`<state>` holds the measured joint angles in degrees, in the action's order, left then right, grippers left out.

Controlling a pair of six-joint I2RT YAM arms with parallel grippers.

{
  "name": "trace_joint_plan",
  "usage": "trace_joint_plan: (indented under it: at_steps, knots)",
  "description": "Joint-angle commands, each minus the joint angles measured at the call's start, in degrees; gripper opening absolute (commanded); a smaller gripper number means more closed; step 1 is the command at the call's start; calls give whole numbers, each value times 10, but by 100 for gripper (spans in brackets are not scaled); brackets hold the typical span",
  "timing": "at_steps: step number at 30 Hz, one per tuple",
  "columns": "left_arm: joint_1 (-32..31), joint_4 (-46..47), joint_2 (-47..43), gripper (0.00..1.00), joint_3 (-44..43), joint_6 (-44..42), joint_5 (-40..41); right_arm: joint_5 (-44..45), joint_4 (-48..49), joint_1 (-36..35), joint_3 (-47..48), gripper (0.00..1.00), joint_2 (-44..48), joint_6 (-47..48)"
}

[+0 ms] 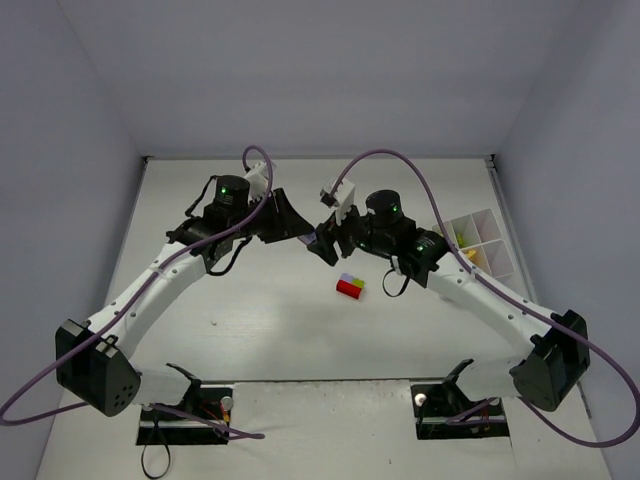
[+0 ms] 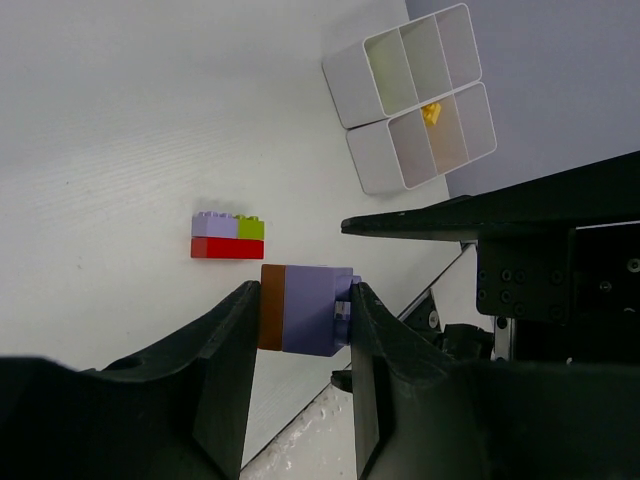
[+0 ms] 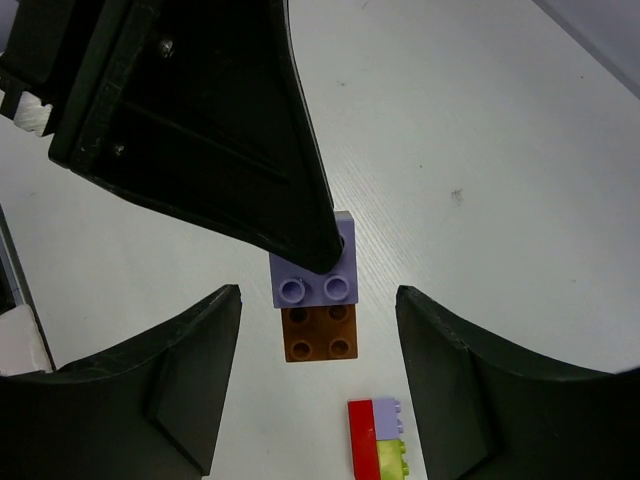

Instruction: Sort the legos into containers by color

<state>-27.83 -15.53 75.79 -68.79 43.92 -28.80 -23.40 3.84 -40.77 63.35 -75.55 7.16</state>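
The left gripper is clamped on a joined pair of legos, one lavender and one brown, held in the air well to the left of the white divided tray. The right gripper is spread wide, one finger on each side of that pair and touching neither. A block of red, lavender and lime green bricks lies on the matt white table between that pair and the tray, a yellow brick sits in one tray compartment, and plain pale grey walls enclose the table.
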Motion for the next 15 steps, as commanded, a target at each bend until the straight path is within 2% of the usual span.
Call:
trace_joint_plan:
  at_steps: [1,9,15]
  knots:
    - [1,43,-9,6,-22,8,-13,-2,54,-7,31,59,-3,0]
    - [1,44,-10,6,-20,8,-16,12,66,-9,27,50,-7,-2]
    - [1,43,-13,6,-16,8,-18,14,73,-9,24,27,-13,-7]
